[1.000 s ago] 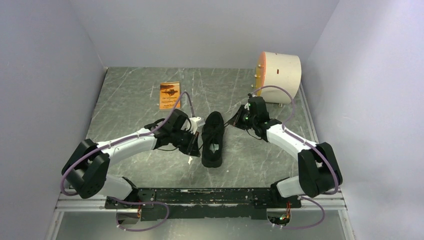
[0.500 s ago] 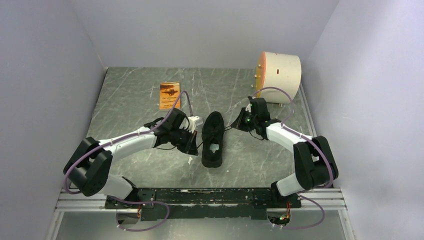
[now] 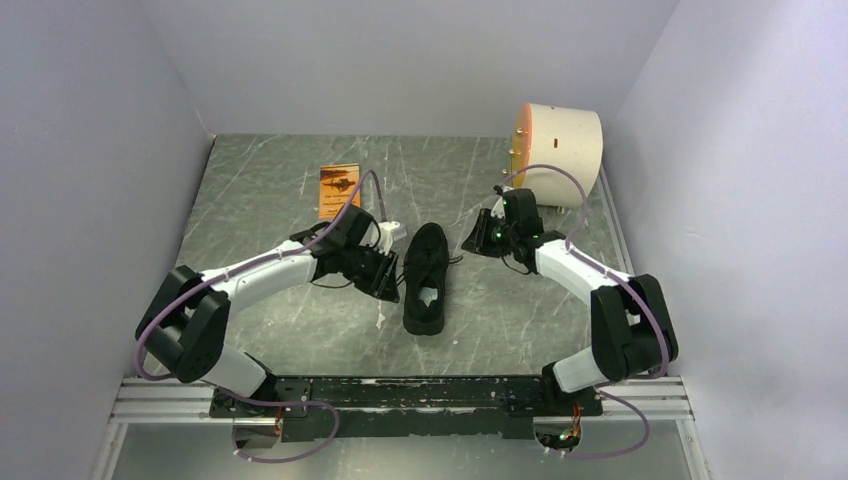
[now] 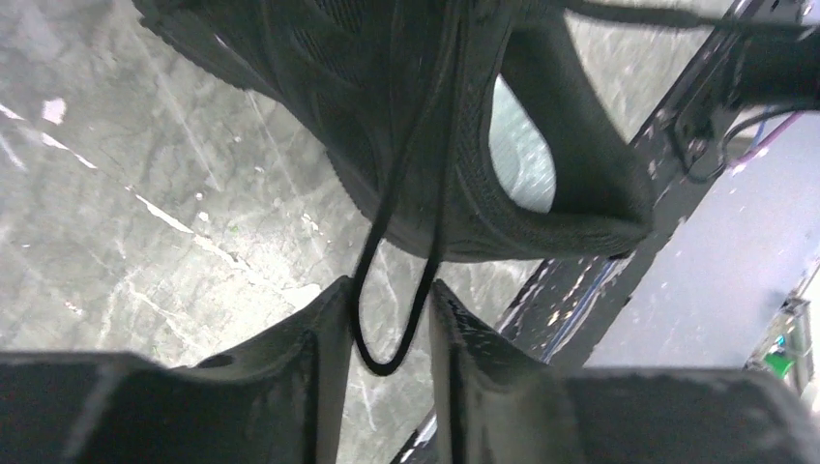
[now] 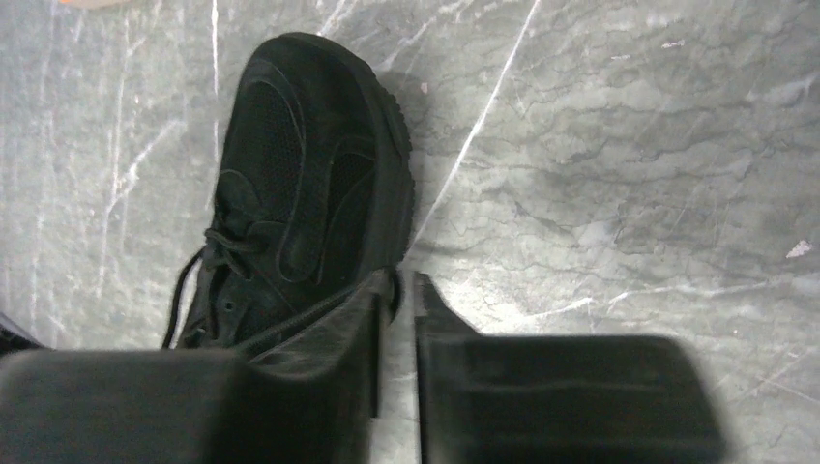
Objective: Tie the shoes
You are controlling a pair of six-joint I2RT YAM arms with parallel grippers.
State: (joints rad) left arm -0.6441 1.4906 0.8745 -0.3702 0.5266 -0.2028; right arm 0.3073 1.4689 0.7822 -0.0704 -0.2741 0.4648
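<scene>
- Black low-top knit sneaker [image 3: 425,278] lies near the middle of the grey marbled table [image 3: 260,200], toe pointing away from the arm bases and heel towards them; I can see its pale insole patch [image 3: 428,296] through the opening.
- Left gripper [image 4: 385,290] sits just beside the shoe's left flank, by the heel end. On my wrist feed its fingers [image 4: 319,338] stand a narrow gap apart, and a thin black lace loop [image 4: 387,358] hangs down from the shoe into that gap. I cannot tell whether the pads press on it.
- Right gripper [image 5: 398,290] is low over the table, right of the toe half and apart from the shoe. Its fingers are drawn almost together, only a sliver of table showing between them.
- A black lace strand [image 3: 455,256] runs from the shoe across to those tips in my overhead feed.
- A small orange card [image 3: 339,190] lies behind the left arm; a cream cylinder with an orange face [image 3: 560,142] stands at the far right corner.
</scene>
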